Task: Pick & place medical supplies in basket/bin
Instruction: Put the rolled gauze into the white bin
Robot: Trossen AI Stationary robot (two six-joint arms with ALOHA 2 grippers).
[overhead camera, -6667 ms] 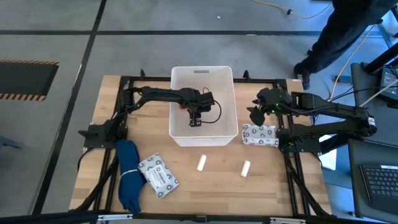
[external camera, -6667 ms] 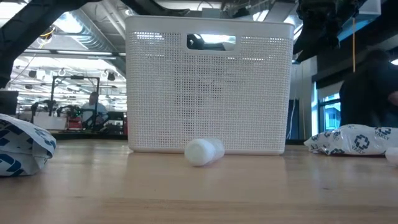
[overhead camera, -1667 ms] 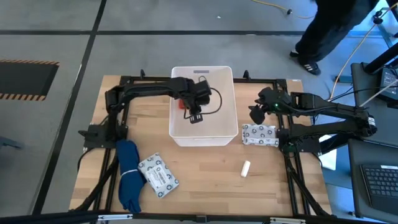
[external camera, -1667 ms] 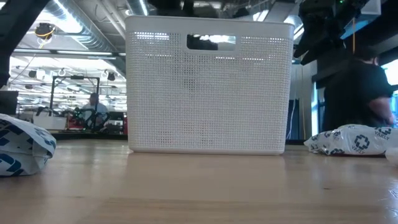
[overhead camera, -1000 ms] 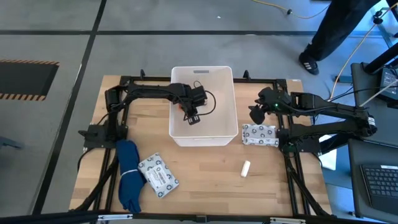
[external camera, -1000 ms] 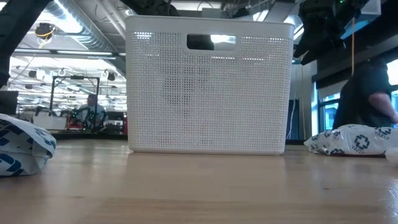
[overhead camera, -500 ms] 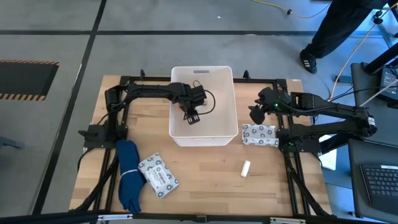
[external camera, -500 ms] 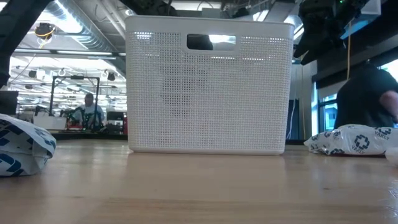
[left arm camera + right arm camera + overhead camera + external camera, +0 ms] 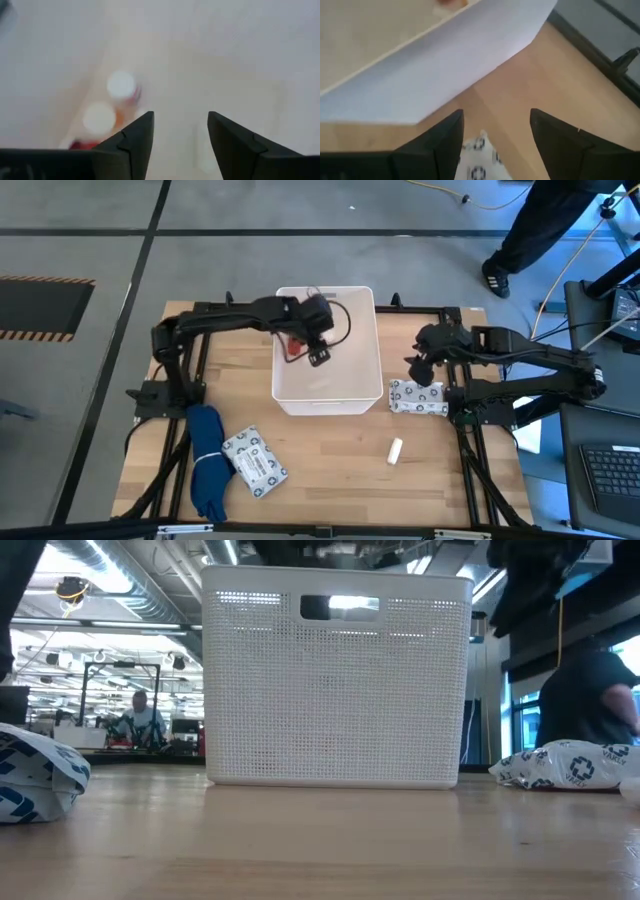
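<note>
- While my left gripper (image 9: 318, 356) hangs over the bin (image 9: 362, 380) near its middle, its fingers are apart and hold nothing.
- In my left wrist view I see blurred white-capped vials (image 9: 121, 86) on the bin floor.
- My right gripper (image 9: 424, 370) is released above the packet (image 9: 418, 396), which lies on the worktop (image 9: 340, 470) just beside the bin's right near corner.
- One cylinder (image 9: 395, 449) lies near the front edge, another packet (image 9: 255, 461) near the front left.
- I should descend straight and pinch the packet at its middle; I judge it soft and crinkly, so it may fold.
- The bin is hard perforated plastic with rounded corners.
</note>
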